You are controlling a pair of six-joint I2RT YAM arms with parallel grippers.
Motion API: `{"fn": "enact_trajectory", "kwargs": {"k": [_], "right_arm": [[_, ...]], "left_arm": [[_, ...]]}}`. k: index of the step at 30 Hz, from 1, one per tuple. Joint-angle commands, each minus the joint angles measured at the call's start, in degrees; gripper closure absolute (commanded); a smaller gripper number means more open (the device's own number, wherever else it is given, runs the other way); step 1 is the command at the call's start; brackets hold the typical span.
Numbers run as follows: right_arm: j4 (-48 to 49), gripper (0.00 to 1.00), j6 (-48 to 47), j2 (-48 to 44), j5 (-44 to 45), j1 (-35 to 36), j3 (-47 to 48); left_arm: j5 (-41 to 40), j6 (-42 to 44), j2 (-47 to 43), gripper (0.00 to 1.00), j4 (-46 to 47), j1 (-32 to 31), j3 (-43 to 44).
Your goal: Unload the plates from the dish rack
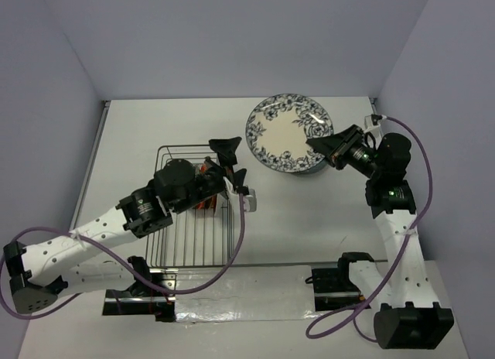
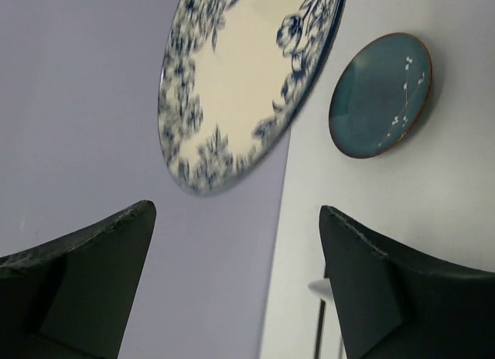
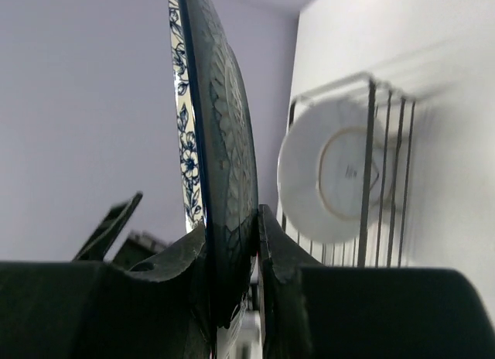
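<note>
My right gripper (image 1: 329, 148) is shut on the rim of the large white plate with a blue floral rim (image 1: 288, 133) and holds it tilted above the table's back right. In the right wrist view this plate (image 3: 220, 135) stands edge-on between the pads of my right gripper (image 3: 232, 220). My left gripper (image 1: 234, 164) is open and empty above the far right corner of the grey wire dish rack (image 1: 172, 235). The left wrist view shows my left gripper (image 2: 236, 212) with its jaws wide apart, the floral plate (image 2: 240, 80) and a small teal plate with an orange rim (image 2: 379, 94) lying on the table.
A plate with a white underside (image 3: 329, 169) stands upright in the rack (image 3: 387, 165). A red-orange plate edge (image 1: 206, 203) shows in the rack under my left arm. Grey walls close in the table at the back and both sides.
</note>
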Motion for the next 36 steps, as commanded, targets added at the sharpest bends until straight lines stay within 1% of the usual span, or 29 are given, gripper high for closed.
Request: {"fn": "enact_trajectory", "kwargs": {"k": [1, 3, 4, 6, 7, 8, 9, 10, 11, 12, 13, 14, 15, 16, 18, 19, 20, 21, 22, 23, 24, 28, 30, 31, 33, 36], "right_arm": [[14.2, 1.00, 7.4, -1.6, 2.6, -6.1, 0.0], [15.9, 1.00, 9.8, -0.5, 3.7, -8.3, -1.6], [15.9, 1.00, 9.7, 0.2, 5.6, -9.9, -1.8], [14.3, 1.00, 6.5, 2.3, 8.6, -10.4, -1.6], [14.1, 1.00, 5.2, 3.3, 11.4, -10.5, -1.7], [14.8, 1.00, 3.5, 4.6, 12.0, -10.5, -2.0], [16.4, 1.00, 3.0, 5.9, 12.5, -10.7, -2.7], [17.3, 1.00, 1.8, 8.7, 13.6, -10.8, -3.3], [18.5, 1.00, 1.0, 10.2, 14.0, -11.2, -3.8], [20.3, 1.00, 0.3, 11.6, 14.4, -11.4, -4.8], [21.1, 1.00, -1.0, 14.0, 15.3, -11.7, -5.4], [22.3, 1.00, -1.5, 15.2, 15.4, -12.3, -5.9], [23.6, 1.00, -1.8, 16.2, 15.3, -12.4, -7.3], [27.2, 1.00, -2.1, 17.9, 15.0, -12.5, -8.1], [30.9, 0.99, -2.6, 19.5, 15.4, -12.5, -9.8], [32.0, 0.99, -3.1, 20.4, 15.3, -12.6, -10.2], [33.6, 0.98, -3.5, 22.4, 15.1, -12.5, -11.4], [36.6, 0.98, -3.9, 23.6, 14.7, -12.7, -11.6], [38.1, 0.97, -4.2, 25.0, 14.1, -12.5, -11.9], [39.4, 0.97, -4.4, 27.8, 13.3, -12.5, -11.8], [40.9, 0.97, -4.8, 29.1, 11.8, -12.5, -11.8], [41.8, 0.92, -7.4, 32.8, 12.6, -11.8, -11.7], [41.5, 0.89, -9.1, 35.6, 12.3, -11.5, -11.0], [41.6, 0.85, -9.5, 36.4, 12.1, -11.4, -10.9], [41.8, 0.84, -10.5, 38.5, 11.9, -11.4, -10.7], [40.8, 0.80, -11.7, 40.7, 11.5, -11.0, -9.4]], "left_arm": [[-7.0, -10.8, -2.6, 0.00, -5.7, 0.0, 5.8], [-8.9, -12.3, -4.9, 0.00, -9.3, -0.1, 5.4], [-11.7, -14.5, -5.7, 0.00, -9.5, -0.1, 5.2], [-14.1, -19.0, -8.4, 0.00, -10.2, 0.0, 5.0], [-15.8, -20.4, -9.3, 0.00, -9.4, 0.0, 5.0], [-19.9, -21.8, -10.0, 0.00, -8.4, 0.0, 5.1], [-22.6, -25.2, -10.8, 0.00, -7.1, 0.4, 5.5], [-27.8, -26.7, -10.8, 0.00, -4.7, 0.8, 6.0], [-31.6, -28.5, -9.5, 0.00, -2.7, 3.0, 7.0], [-36.2, -34.3, -7.7, 0.00, -1.1, 4.8, 8.5], [-42.3, -39.5, -5.4, 0.01, -2.2, 7.2, 10.7], [-49.7, -46.1, -2.8, 0.01, -8.0, 13.5, 18.0], [-46.2, -53.3, 1.7, 0.00, -14.8, 17.1, 21.1], [-38.9, -60.6, 3.0, 0.01, -20.8, 21.9, 22.7], [-33.4, -69.9, 6.4, 0.00, -24.3, 26.2, 25.3], [-28.6, -72.0, 7.5, 0.00, -25.8, 28.9, 25.7], [-17.9, -73.9, 9.5, 0.00, -27.6, 35.1, 25.6], [-13.4, -77.3, 10.2, 0.01, -27.7, 38.1, 24.8], [-9.7, -78.3, 10.8, 0.00, -27.6, 41.7, 23.8], [-7.0, -78.7, 11.1, 0.00, -26.9, 42.7, 21.5], [-5.6, -78.8, 10.9, 0.01, -26.8, 43.3, 20.7], [-10.0, -77.0, 8.0, 0.01, -26.1, 43.5, 19.6], [-10.9, -76.1, 5.0, 0.00, -23.8, 43.5, 16.4], [-11.2, -75.7, 4.1, 0.01, -23.0, 43.5, 13.9], [-12.0, -75.4, 2.2, 0.00, -22.7, 43.5, 13.0], [-16.2, -75.1, 0.7, 0.00, -23.5, 43.6, 12.6]]}}
